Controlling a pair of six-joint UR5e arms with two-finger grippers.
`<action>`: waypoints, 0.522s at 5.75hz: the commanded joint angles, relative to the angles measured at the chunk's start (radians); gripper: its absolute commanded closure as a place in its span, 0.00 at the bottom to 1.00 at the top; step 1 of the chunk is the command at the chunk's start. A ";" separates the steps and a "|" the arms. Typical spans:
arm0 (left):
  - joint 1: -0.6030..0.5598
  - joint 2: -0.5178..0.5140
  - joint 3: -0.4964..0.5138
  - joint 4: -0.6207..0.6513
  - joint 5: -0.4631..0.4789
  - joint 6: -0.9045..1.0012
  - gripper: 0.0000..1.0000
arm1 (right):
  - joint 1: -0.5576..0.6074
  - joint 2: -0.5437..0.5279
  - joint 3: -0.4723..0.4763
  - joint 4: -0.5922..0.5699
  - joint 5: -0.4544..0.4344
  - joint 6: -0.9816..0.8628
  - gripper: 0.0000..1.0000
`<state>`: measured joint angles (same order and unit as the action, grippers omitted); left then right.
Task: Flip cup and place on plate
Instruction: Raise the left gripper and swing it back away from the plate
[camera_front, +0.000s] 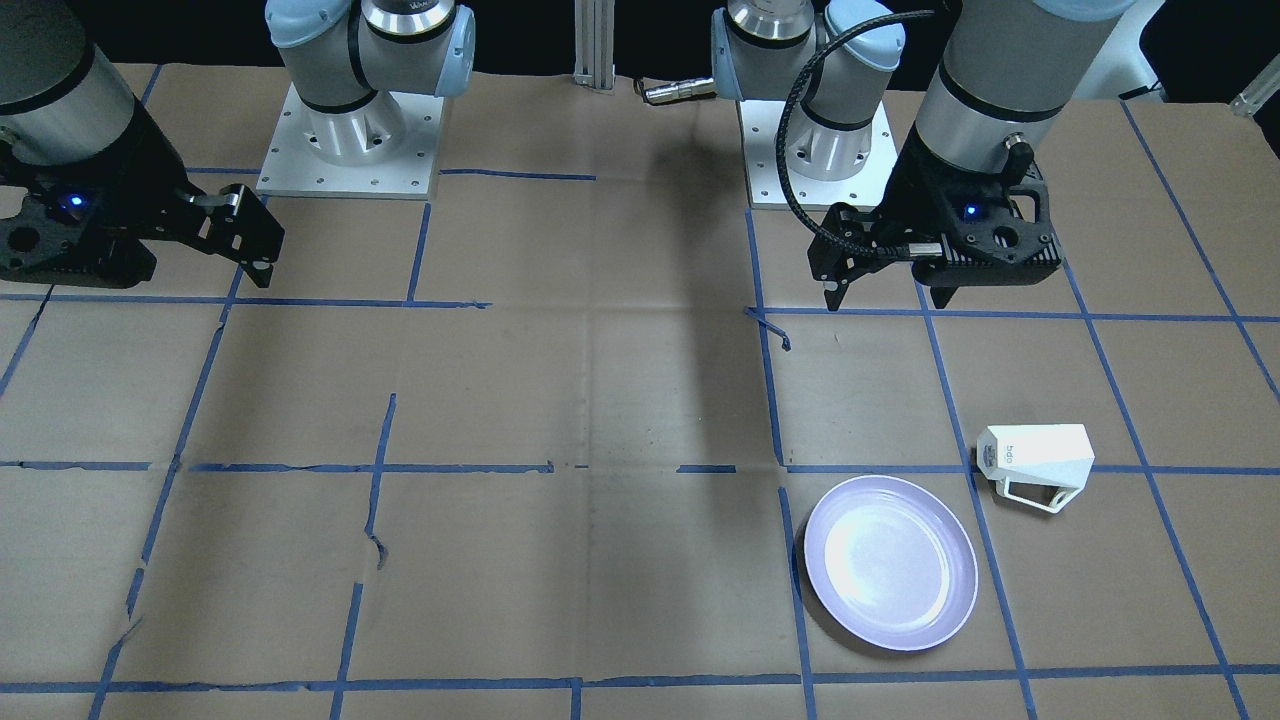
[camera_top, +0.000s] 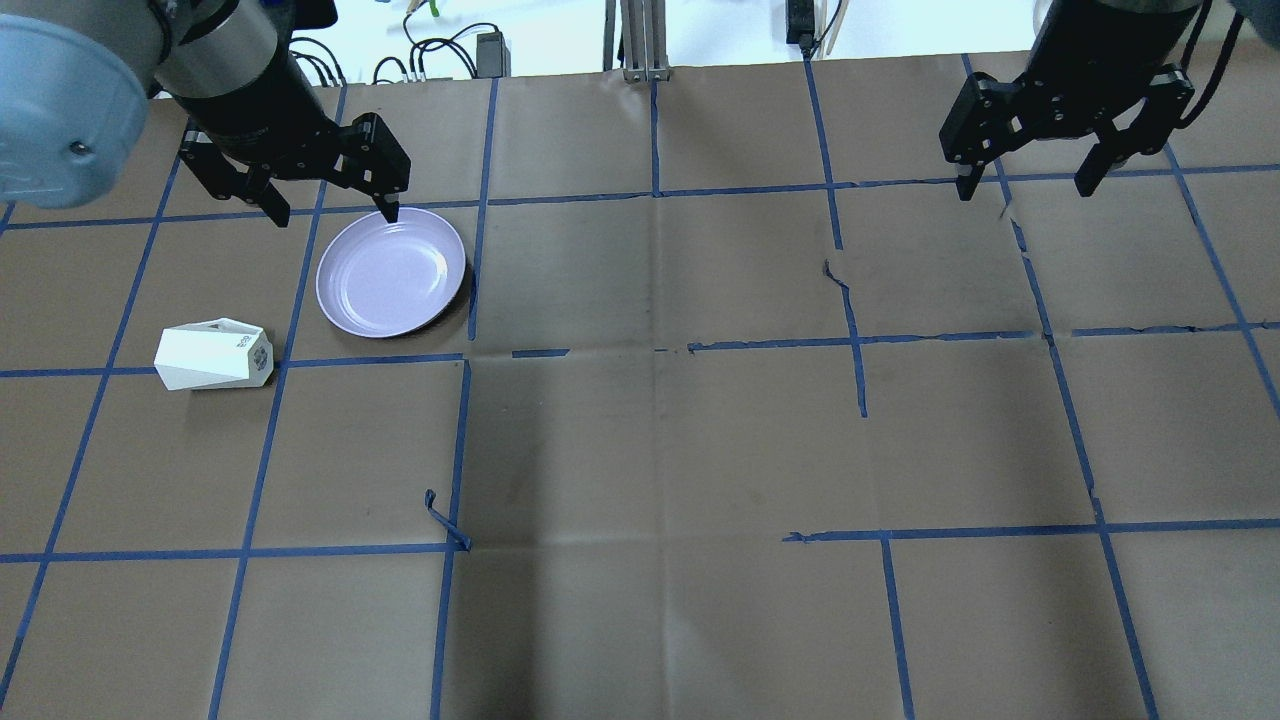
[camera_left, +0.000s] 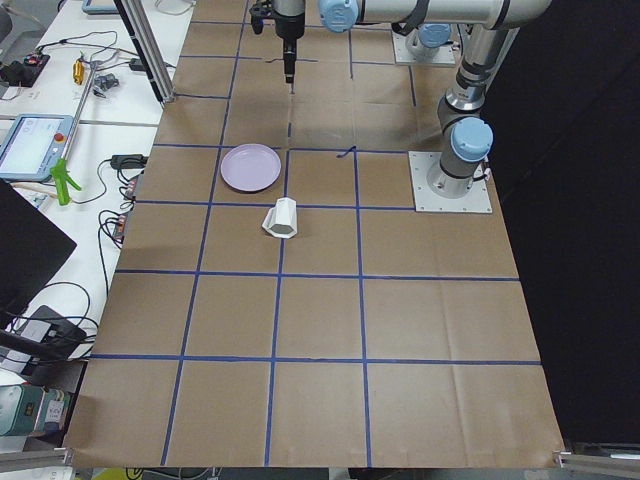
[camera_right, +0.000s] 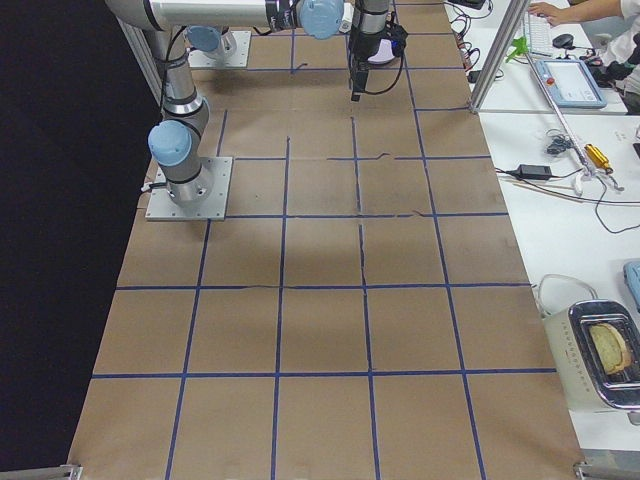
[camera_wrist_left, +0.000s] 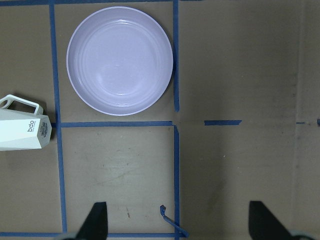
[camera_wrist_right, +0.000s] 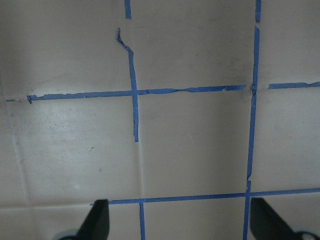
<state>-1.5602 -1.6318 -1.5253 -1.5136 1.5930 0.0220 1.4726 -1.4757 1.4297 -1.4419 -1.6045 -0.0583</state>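
Finds cup (camera_top: 213, 355) on its side on desk (camera_top: 640, 430), just left of plate (camera_top: 391, 272), so needing righting first. Holds left end effector (camera_top: 335, 213) high above, near both, and right end effector (camera_top: 1023, 190) far right, each spread apart and gripping nothing.

Silver-grey left arm (camera_front: 985, 85) and right arm (camera_front: 60, 100) wear pale blue joint caps (camera_front: 455, 45) over bolted square metal baseplates (camera_front: 300, 180). The black left gripper (camera_top: 335, 216) and right gripper (camera_top: 1023, 190) show blue lights (camera_front: 968, 212). A ribbed black cable (camera_front: 795, 120) runs along the left.
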 joint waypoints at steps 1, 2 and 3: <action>0.021 0.004 0.004 -0.002 0.008 0.024 0.01 | 0.000 0.000 0.000 0.000 0.000 0.000 0.00; 0.113 0.013 0.001 -0.007 0.002 0.088 0.01 | 0.000 0.000 0.000 0.000 0.000 0.000 0.00; 0.226 0.029 0.004 -0.022 0.001 0.199 0.01 | 0.000 0.000 0.000 0.000 0.000 0.000 0.00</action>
<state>-1.4281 -1.6153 -1.5232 -1.5243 1.5957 0.1342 1.4726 -1.4757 1.4297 -1.4419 -1.6046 -0.0583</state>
